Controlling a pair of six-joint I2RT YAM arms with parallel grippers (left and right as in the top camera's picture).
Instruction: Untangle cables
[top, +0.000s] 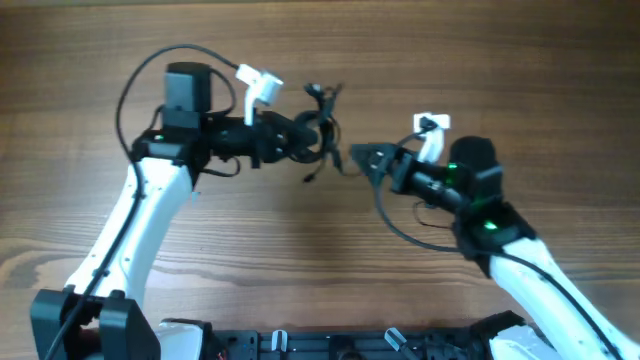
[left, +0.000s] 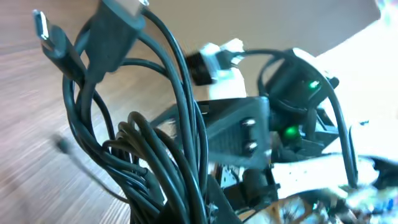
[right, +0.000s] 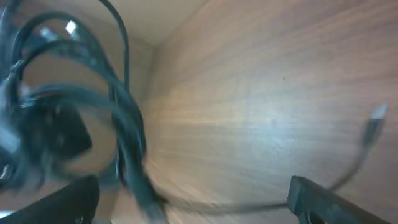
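The cables are a tangled bundle of thin black cords held well above the wooden table. My left gripper is shut on the bundle. In the left wrist view the cords rise from the jaws, with a black plug and a silvery plug on top. My right gripper is open, just right of the bundle. In the blurred right wrist view its fingers stand wide apart, a thin strand runs between them to a small plug, and the bundle hangs at left.
The two arms meet near the table's middle back. The right arm with green lights shows close behind the bundle in the left wrist view. Thicker arm cables loop beside each arm. A dark rail runs along the front edge.
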